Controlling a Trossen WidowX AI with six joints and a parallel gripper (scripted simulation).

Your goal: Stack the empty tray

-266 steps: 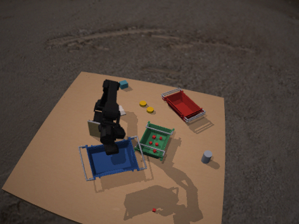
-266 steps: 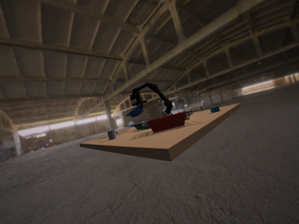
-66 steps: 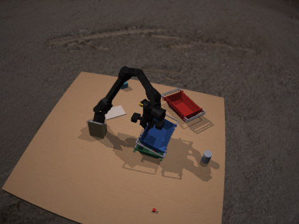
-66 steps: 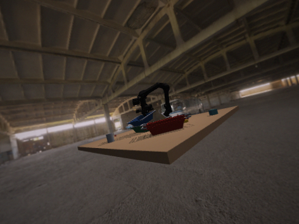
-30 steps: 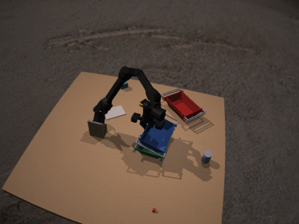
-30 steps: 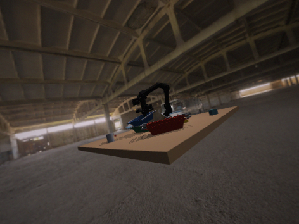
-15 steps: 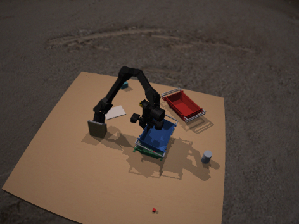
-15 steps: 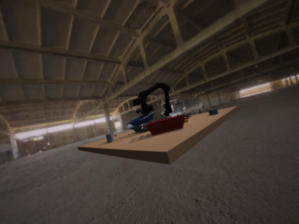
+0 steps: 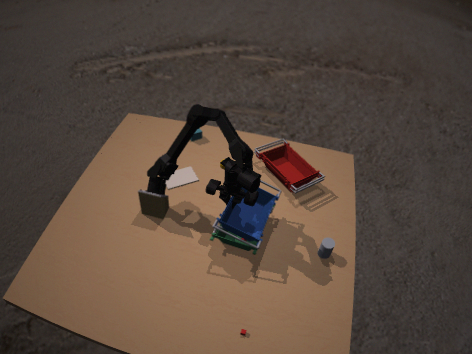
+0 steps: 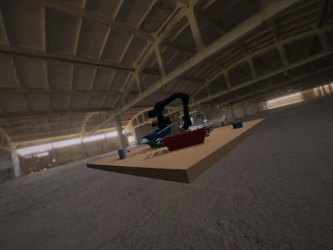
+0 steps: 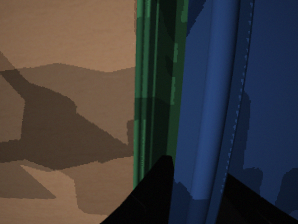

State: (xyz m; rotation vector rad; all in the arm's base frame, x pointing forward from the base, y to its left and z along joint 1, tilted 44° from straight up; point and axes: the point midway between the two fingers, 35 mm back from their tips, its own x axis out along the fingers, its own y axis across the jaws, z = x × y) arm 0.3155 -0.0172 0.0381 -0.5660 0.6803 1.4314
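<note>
The blue tray [image 9: 250,214] [image 10: 155,135] [image 11: 210,100] is over the green tray [image 9: 234,243] [image 10: 155,145] [image 11: 142,75] and looks tilted in the exterior view. My gripper [image 9: 226,201] [image 10: 161,128] [image 11: 182,165] is shut on the blue tray's long side wall. The blue tray covers most of the green one; its load is nearly all hidden, with only a speck of red at its near end. Pale wire bars show at the near and far ends of the stack, but I cannot tell which tray each belongs to, nor whether the trays touch.
A red tray [image 9: 290,166] [image 10: 185,140] with wire bars at its ends stands at the back right. A grey cylinder [image 9: 326,248] [image 10: 122,154] is at the right. A small red cube [image 9: 243,332], a white plate [image 9: 182,178] and a teal block [image 9: 197,134] [image 10: 237,125] are also on the table.
</note>
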